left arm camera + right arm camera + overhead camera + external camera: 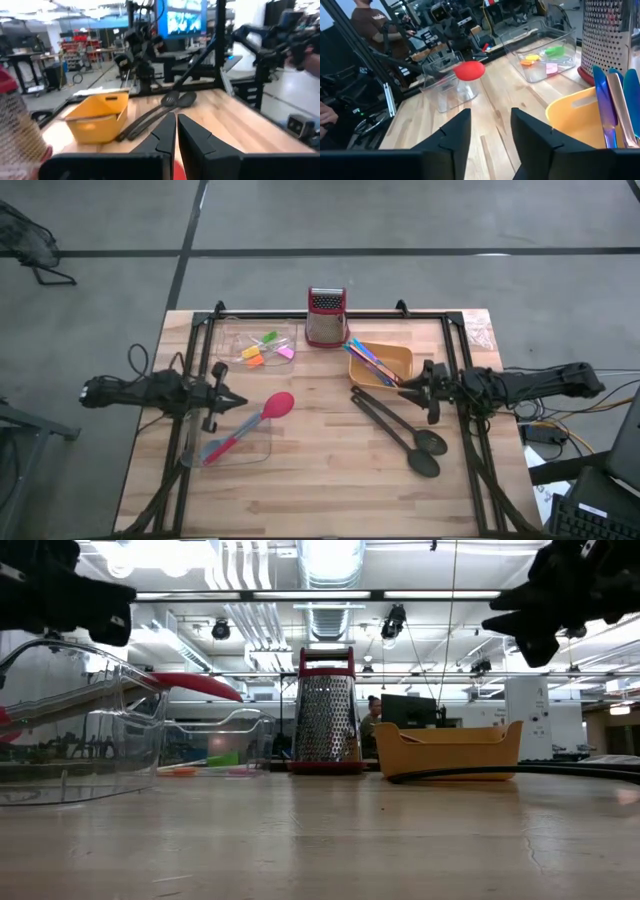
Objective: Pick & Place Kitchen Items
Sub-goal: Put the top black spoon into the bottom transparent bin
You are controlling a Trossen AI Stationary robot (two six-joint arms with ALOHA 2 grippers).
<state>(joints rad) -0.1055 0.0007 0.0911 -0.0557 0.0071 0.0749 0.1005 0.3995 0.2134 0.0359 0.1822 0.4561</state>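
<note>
My left hand [238, 402] hovers with fingers together above the clear tray [262, 448] at the surface's [320, 490] 8 o'clock, where the red-headed spoon [278, 404] leans on the rim. My right hand [405, 386] hangs with fingers apart beside the orange bowl [400, 358]. Two black spoons [405, 435] lie at 4 o'clock.

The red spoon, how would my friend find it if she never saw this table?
Start at the metal box grater at the table's far edge. Look toward the left arm's side for the nearer clear tray. The red-headed spoon lies slanted across it, head poking past the rim; the slotted spoon and the solid one are all black.
</note>
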